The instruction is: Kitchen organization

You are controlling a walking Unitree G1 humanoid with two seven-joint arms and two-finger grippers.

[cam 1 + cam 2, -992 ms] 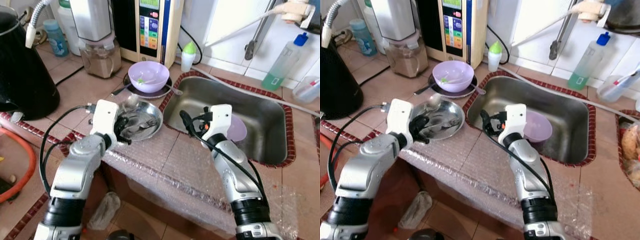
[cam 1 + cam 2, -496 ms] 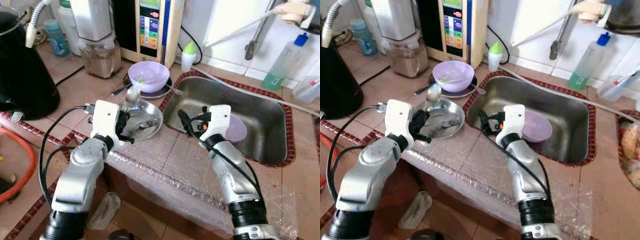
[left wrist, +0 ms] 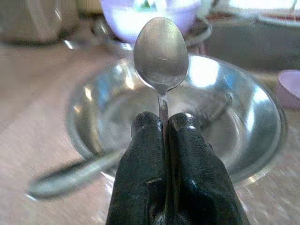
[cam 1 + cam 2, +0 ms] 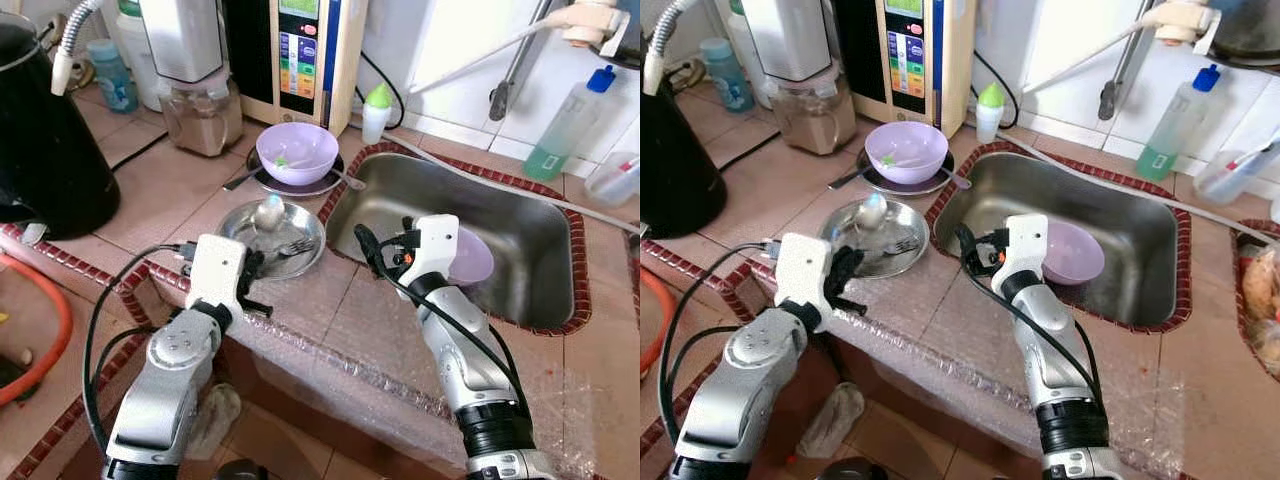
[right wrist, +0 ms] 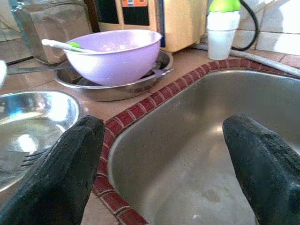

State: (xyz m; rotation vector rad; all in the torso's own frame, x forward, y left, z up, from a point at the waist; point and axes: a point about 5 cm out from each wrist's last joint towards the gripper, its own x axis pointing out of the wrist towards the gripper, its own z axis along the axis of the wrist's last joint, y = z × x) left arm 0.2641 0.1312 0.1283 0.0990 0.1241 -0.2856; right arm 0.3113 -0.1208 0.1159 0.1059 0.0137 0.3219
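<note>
no readable text, appliance panel (image 4: 297, 50) labels too small

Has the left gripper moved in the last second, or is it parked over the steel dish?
Yes. The left gripper, shut on the spoon, has pulled back from the steel dish toward the counter's near edge.

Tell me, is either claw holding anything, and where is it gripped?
The left claw pinches a metal spoon by its handle, just below the bowl. The right claw is open, holding nothing.
</note>
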